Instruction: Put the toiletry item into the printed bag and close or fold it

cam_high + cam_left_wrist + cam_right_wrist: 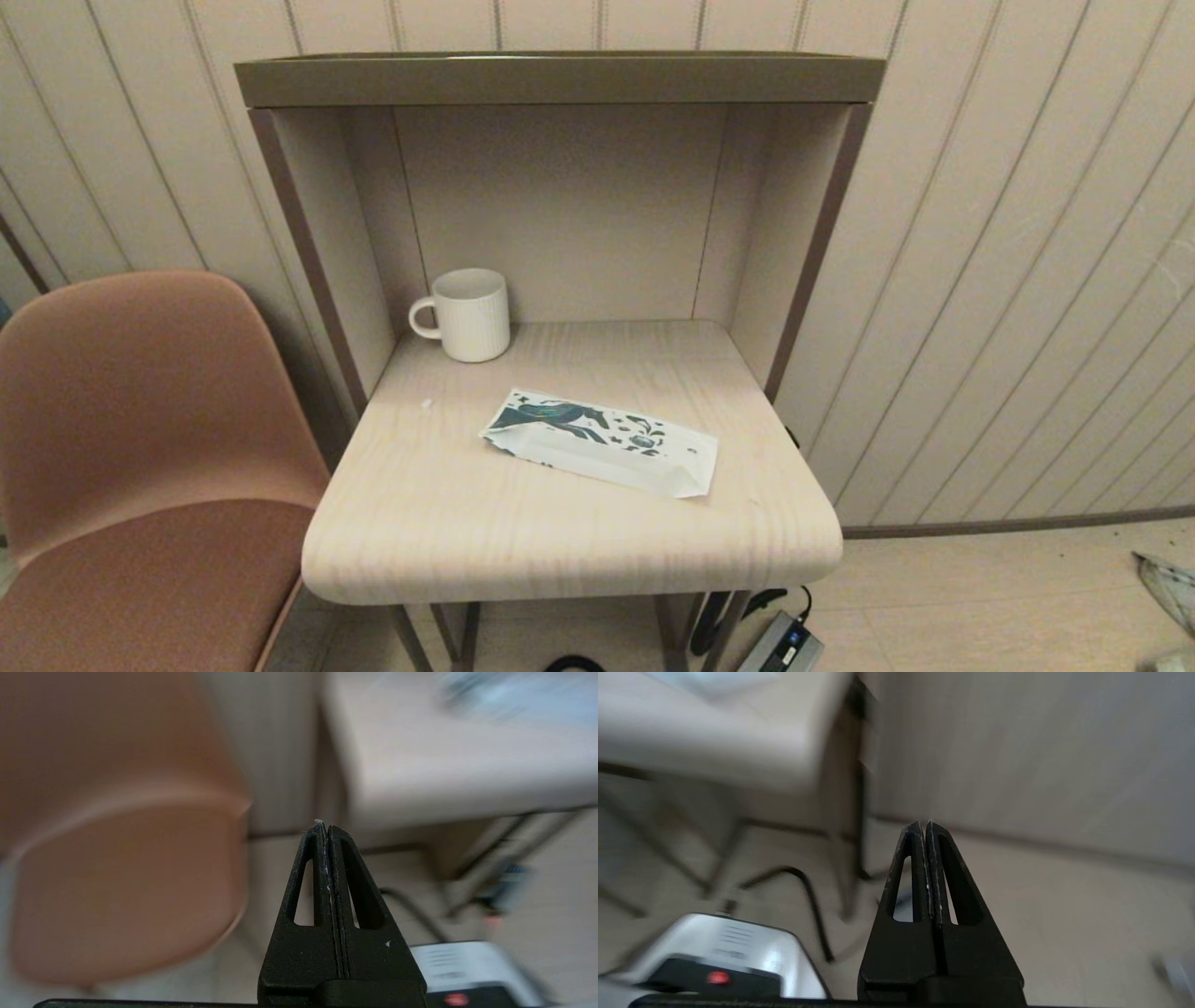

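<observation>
The left gripper (325,828) hangs below the tabletop's (467,523) left edge beside the brown chair (140,448), its fingers pressed together on nothing. The right gripper (923,828) hangs low off the right edge, likewise pressed together and empty. The printed bag (602,441) lies folded flat mid-tabletop, slightly toward the right edge. A white mug (467,315) stands at the rear left corner.

The bag (600,442) lies flat mid-frame, folded lengthwise, horse print facing up, slanting down toward the right.
</observation>
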Tool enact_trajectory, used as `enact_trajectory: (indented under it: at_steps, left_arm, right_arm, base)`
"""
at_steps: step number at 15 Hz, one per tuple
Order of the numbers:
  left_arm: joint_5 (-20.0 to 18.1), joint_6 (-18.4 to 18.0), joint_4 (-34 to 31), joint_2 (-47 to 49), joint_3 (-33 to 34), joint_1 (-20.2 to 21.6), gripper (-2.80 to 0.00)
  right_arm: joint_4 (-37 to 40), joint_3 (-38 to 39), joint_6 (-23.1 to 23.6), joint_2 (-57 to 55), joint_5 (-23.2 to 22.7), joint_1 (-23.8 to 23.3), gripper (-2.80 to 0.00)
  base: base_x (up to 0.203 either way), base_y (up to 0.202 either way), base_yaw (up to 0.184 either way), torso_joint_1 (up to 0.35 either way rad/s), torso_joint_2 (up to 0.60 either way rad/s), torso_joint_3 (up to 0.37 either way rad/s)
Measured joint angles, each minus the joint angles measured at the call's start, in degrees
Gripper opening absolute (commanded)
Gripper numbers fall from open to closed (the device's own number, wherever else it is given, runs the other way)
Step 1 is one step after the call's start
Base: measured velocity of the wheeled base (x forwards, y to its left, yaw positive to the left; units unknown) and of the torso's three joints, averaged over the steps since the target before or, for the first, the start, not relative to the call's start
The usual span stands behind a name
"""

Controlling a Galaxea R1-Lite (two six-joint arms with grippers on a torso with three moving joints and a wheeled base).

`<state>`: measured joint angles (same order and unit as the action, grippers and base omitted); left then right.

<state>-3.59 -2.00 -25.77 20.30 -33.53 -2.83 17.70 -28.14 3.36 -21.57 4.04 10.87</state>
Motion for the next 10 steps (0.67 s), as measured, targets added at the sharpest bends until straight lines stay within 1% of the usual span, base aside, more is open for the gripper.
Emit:
enact_trajectory:
  at_steps: [1,2,3,4,5,6,7,8,9,10]
  left_arm:
    - [2.0,-0.4,-0.2,-3.4,3.8,0.7,-2.8]
    - [3.4,-1.0,0.5,-6.4,7.3,1.5,-2.8]
    - [4.7,-1.3,0.9,-8.8,10.2,2.0,-2.8]
    - [6.8,-1.5,1.1,-11.0,13.3,2.4,-2.8]
    - [9.0,-1.6,1.6,-13.1,16.2,2.5,-2.8]
    - [10.8,-1.6,2.4,-15.2,18.7,2.7,-2.8]
    - [11.6,-1.4,3.0,-16.9,20.8,2.8,-2.8]
    - [11.1,-1.0,3.7,-18.2,22.1,2.8,-2.8]
    - [9.2,-1.0,4.4,-19.0,22.9,2.8,-2.8]
    - [6.7,-1.1,5.3,-19.6,23.9,2.8,-2.8]
  right_arm:
    - [-1.7,4.6,-0.2,2.2,1.7,-0.6,-2.8]
    - [-5.1,9.2,-0.1,3.8,2.9,-1.0,-2.8]
    - [-9.7,13.3,0.2,4.7,4.2,-1.5,-2.8]
    - [-15.0,17.3,0.9,5.3,6.2,-2.5,-2.8]
    - [-19.6,20.1,1.7,5.9,8.0,-5.0,-2.8]
    - [-23.0,22.3,2.5,6.8,8.6,-8.1,-2.8]
    - [-24.9,24.0,2.9,7.8,9.4,-10.4,-2.8]
    - [-26.0,25.8,3.1,8.7,11.2,-11.4,-2.8]
    - [-26.4,27.0,3.5,9.9,12.1,-11.7,-2.8]
    - [-26.3,27.6,4.1,11.9,10.5,-11.8,-2.8]
  base:
    - [0.0,0.0,0.0,0.0,0.0,0.0]
    - [0.0,0.0,0.0,0.0,0.0,0.0]
    - [0.0,0.0,0.0,0.0,0.0,0.0]
    - [0.0,0.0,0.0,0.0,0.0,0.0]
    - [0.0,0.0,0.0,0.0,0.0,0.0]
    - [0.0,0.0,0.0,0.0,0.0,0.0]
    - [0.0,0.0,0.0,0.0,0.0,0.0]
    - [0.0,0.0,0.0,0.0,0.0,0.0]
    - [0.0,0.0,0.0,0.0,0.0,0.0]
    - [0.0,0.0,0.0,0.0,0.0,0.0]
